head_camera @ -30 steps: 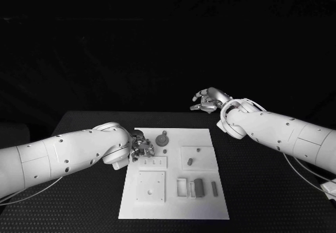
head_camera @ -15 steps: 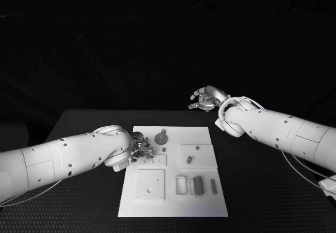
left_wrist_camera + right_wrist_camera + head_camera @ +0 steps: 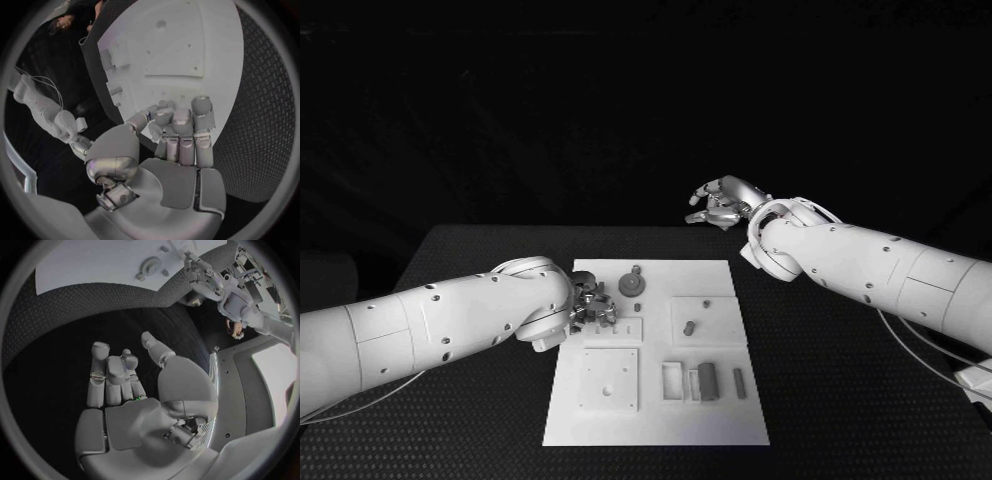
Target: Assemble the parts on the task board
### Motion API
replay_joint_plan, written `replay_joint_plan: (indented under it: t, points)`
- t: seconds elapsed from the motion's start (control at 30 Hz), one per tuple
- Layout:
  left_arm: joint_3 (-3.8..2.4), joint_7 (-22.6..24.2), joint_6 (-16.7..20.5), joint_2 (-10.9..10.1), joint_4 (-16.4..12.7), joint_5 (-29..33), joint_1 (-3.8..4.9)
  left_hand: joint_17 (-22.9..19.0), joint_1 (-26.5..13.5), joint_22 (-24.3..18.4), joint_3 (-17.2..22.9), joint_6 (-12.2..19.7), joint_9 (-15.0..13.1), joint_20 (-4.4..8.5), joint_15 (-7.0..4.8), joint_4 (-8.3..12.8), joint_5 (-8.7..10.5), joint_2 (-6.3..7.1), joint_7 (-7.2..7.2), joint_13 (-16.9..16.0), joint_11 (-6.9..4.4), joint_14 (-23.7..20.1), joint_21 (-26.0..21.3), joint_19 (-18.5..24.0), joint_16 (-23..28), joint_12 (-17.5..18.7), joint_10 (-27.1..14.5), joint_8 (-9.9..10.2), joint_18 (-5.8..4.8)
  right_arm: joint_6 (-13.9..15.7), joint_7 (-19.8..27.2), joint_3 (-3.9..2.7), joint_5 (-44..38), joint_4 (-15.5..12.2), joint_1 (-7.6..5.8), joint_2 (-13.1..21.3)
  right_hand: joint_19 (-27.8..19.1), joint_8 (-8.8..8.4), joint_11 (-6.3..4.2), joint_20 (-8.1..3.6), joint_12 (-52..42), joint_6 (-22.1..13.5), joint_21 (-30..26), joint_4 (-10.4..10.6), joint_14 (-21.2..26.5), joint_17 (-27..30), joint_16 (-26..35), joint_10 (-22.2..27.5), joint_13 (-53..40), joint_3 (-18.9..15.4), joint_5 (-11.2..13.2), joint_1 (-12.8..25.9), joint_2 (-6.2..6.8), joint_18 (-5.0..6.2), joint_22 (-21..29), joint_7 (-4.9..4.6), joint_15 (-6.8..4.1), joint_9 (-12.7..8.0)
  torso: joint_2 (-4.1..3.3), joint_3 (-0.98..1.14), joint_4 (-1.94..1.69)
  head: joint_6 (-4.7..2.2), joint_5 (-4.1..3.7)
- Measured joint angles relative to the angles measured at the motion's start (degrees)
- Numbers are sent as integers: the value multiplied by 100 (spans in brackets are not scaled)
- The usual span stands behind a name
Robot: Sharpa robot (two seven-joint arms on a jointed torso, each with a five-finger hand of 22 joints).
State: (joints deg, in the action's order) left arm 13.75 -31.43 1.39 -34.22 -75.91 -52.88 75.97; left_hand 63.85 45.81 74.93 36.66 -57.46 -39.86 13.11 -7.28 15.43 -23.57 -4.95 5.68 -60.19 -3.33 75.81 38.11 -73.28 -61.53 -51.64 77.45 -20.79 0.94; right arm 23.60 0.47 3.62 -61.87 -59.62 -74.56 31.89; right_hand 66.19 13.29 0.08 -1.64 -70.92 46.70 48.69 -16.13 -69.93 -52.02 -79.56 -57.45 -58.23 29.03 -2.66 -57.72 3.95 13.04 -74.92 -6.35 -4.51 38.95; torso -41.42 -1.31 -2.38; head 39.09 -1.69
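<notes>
No writing is legible. The left hand (image 3: 593,308) pinches a small part (image 3: 154,131) over the smooth white task board (image 3: 661,420); the right hand (image 3: 723,205), raised beyond it, is empty, fingers loosely apart.

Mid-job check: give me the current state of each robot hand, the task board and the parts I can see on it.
Left robot hand: over the board's left edge, fingers curled in; whether it holds a part, cannot tell.
Right robot hand: raised beyond the table's far edge, holding nothing, fingers loosely bent.
Task board: flat on the black table.
Round grey part: resting on the board's far end.
Grey bar parts: lying side by side near the board's near right.
</notes>
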Motion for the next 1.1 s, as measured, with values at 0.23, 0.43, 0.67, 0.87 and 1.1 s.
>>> replay_joint_plan:
  t: [0.23, 0.43, 0.67, 0.87, 1.1]
  points:
    - [-2, -1, -46, 53, 60, -32, -30, -71, -16, -1, 4, -1, -36, 0, -17, 5, -1, 16, 1, 35, -1, -18, 1, 0, -60, 0, -2, 21, 0, -6, 1, -1, 0, -5, 0, -5, 0, 0, 1, 0, 0, 1, 0, 0, 0, 0, 0, 1, 0, 0, 0, 0, 0, 1, 0, 1, 0, -5, -1, -1, 3, -3, -26]
    - [0, -1, -70, 94, 113, -48, -77, -129, -44, -1, 5, -1, -64, 1, 1, 7, -2, 44, 1, 57, -14, -37, 0, 1, -89, -23, 6, 22, 0, -10, 2, -1, 1, -20, 0, -9, 0, 0, 1, 0, 0, 1, 0, 0, 0, 0, 0, 1, 0, 0, 0, 0, 0, 3, 1, 1, 0, -5, -3, -1, 0, -3, -42]
    - [0, -1, -93, 117, 132, -54, -82, -230, -67, -1, 7, -2, -100, 30, -9, 6, 34, 21, 1, 96, -25, -48, 26, 30, -170, -23, 16, 49, 0, -16, 3, -1, 1, -22, 0, -10, -1, 0, 1, 1, 0, -1, 0, 0, -1, 0, 0, 1, 0, 0, 0, 0, 1, 5, 1, -1, 0, -5, -5, -2, 2, 8, -53]
    - [-2, 1, -104, 157, 161, -57, -104, -261, -69, -2, 32, -2, -116, 31, -12, 9, 47, 19, 0, 106, -25, -52, 26, 31, -196, -46, 15, 66, -1, -20, 3, -1, 1, -22, 0, -13, -1, 0, 1, 1, 0, -3, 0, 0, -1, 0, 0, 1, 0, 0, 0, 0, 1, 13, 1, -3, -1, -4, -4, -2, 0, 14, -56]
    - [-9, 5, -132, 164, 172, -58, -112, -302, -69, -2, 32, -7, -116, 31, 1, 9, 58, 18, -5, 121, -26, -78, 26, 31, -219, -46, 15, 83, -1, -26, 4, -1, 2, -29, 0, -21, -1, 0, 1, 1, 0, -10, 0, 0, -1, 0, 0, 1, 5, 0, 0, -28, -27, 17, 1, -10, 0, -4, -3, -1, -2, 20, -56]
